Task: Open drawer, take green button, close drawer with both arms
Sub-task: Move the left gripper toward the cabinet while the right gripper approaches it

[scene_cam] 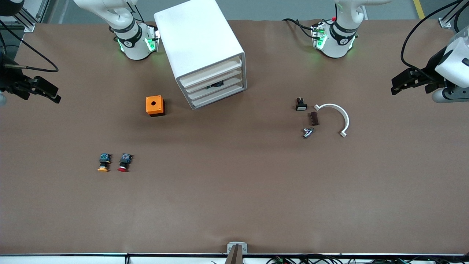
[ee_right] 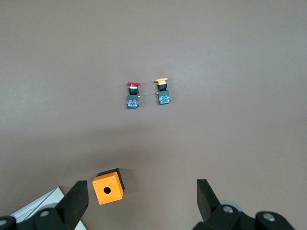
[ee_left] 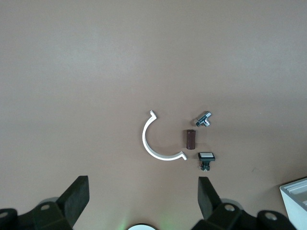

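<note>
1. White cabinet [scene_cam: 203,47] stands on the brown table [scene_cam: 234,198] between the two arm bases, turned at an angle, three stacked tray drawers facing the front camera
2. All three drawers look pushed in; a dark item [scene_cam: 216,85] shows through the gap at the second drawer [scene_cam: 216,88] from the top, too small to tell whether it is the button
3. Left gripper [scene_cam: 394,85] hangs over the left arm's end of the table, well apart from the cabinet; fingers [ee_left: 76,196] spread wide, nothing between them
4. Right gripper [scene_cam: 55,93] hangs over the right arm's end of the table; fingers [ee_right: 76,201] spread wide, holding nothing
5. Orange box [scene_cam: 155,105] with a round hole on top sits just beside the cabinet, toward the right arm's end; also in the right wrist view [ee_right: 108,186]
6. Yellow-capped button [scene_cam: 104,162] and red-capped button [scene_cam: 124,162] lie side by side, nearer the front camera than the orange box, caps pointing toward that camera, apart from each other
7. Toward the left arm's end: white curved clip [scene_cam: 335,117], small brown block [scene_cam: 313,118], silver metal fitting [scene_cam: 307,132], small black part with a white face [scene_cam: 301,105], all close together, none touching
8. Same cluster shows in the left wrist view below the open fingers: clip [ee_left: 156,143], block [ee_left: 191,139], fitting [ee_left: 204,119], black part [ee_left: 206,158]
</note>
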Motion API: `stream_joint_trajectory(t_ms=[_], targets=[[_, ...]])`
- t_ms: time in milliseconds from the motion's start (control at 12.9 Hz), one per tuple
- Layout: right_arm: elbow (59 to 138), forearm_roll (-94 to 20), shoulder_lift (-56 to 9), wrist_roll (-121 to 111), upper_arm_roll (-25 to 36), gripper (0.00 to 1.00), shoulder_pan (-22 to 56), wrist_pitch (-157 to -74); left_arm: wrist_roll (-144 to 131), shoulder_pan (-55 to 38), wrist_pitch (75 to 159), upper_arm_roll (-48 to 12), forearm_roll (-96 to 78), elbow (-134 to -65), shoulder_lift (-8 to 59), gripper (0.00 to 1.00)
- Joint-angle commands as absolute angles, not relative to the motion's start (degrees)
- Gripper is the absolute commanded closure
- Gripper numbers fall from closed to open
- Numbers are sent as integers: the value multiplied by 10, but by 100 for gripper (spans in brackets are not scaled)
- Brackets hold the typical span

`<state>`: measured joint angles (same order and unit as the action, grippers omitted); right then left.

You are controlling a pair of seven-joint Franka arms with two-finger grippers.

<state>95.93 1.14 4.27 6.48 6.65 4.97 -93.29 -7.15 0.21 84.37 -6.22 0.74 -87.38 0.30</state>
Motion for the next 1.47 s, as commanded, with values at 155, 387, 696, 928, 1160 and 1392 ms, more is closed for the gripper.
stream_joint_trajectory(t_ms=[155, 387, 696, 928, 1160, 1392], targets=[[973, 15, 57, 73, 63, 0, 35, -934, -70, 7, 838, -64, 9, -861, 10, 0], [976, 14, 60, 82, 63, 0, 36, -932, -67, 0, 842, -64, 14, -850, 45, 0], [993, 14, 58, 166, 60, 0, 43, -918, -74, 2, 843, -65, -1, -850, 100, 0], [1013, -3, 57, 233, 59, 0, 54, -925, -127, -2, 841, -66, -32, -850, 146, 0], [1023, -11, 55, 307, 59, 0, 79, -930, -296, -40, 839, -69, -77, -852, 186, 0], [1029, -14, 47, 387, 59, 0, 112, -937, -507, -94, 838, -69, -110, -848, 230, 0]])
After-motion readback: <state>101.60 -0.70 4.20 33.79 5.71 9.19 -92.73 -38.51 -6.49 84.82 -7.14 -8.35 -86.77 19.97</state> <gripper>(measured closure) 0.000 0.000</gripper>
